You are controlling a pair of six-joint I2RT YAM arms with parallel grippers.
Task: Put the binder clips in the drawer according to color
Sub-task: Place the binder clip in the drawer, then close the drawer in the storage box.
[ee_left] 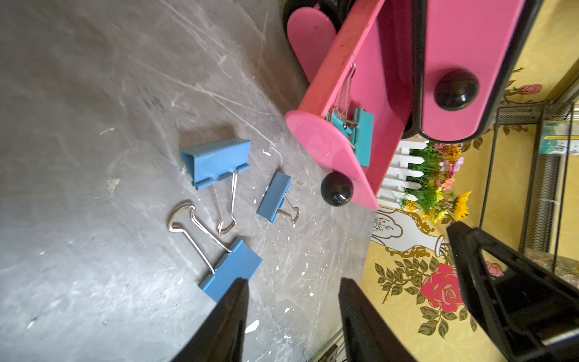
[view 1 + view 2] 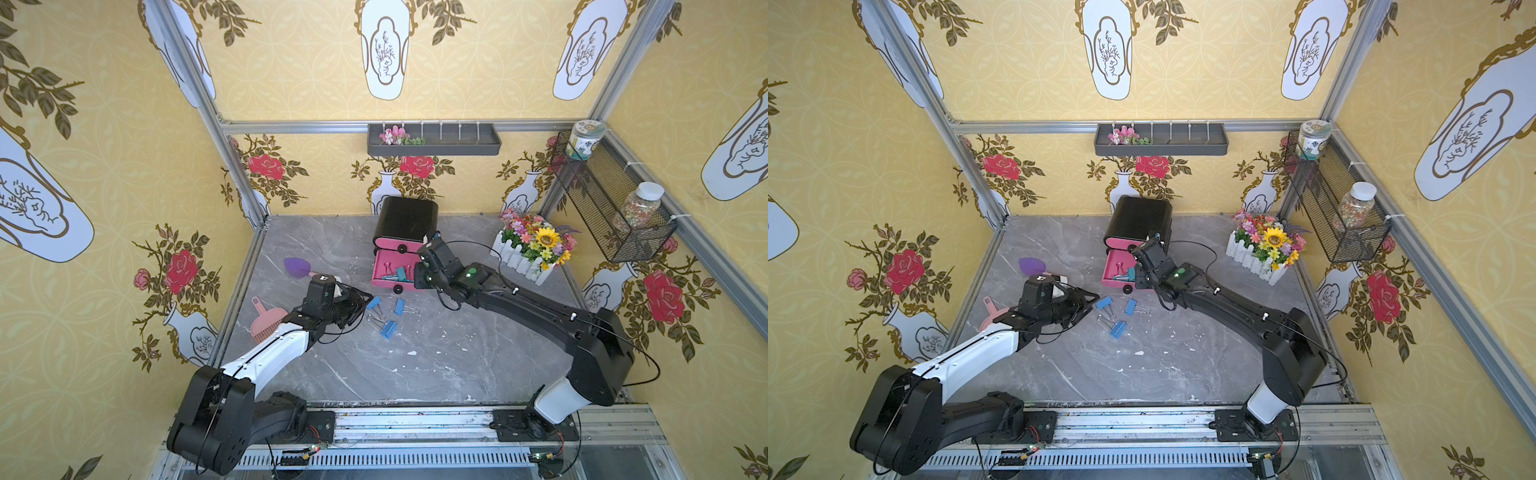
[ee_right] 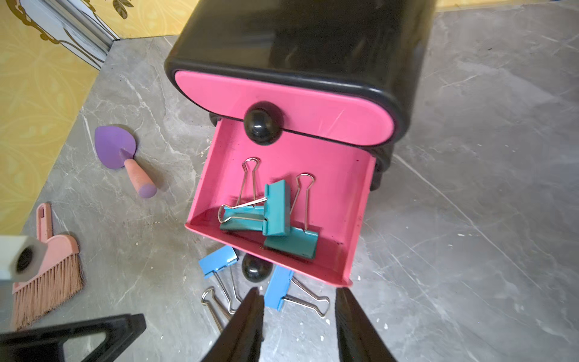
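Drawer [image 3: 313,147] open, holding three teal clips [image 3: 275,216], one colour together. Blue clips [image 1: 216,163] loose on worktop [image 2: 415,353]; left hand [image 1: 293,282] half-spread, empty, beside them, likely for pickup. Right hand [image 3: 297,291] narrowly parted, empty.

Robot lab booth: aluminium frame [image 2: 299,126], floral wallpaper panels [image 2: 478,62].

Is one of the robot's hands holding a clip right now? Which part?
No, nothing is held. The left gripper and right gripper both have open, empty jaws; the blue clips lie loose on the table.
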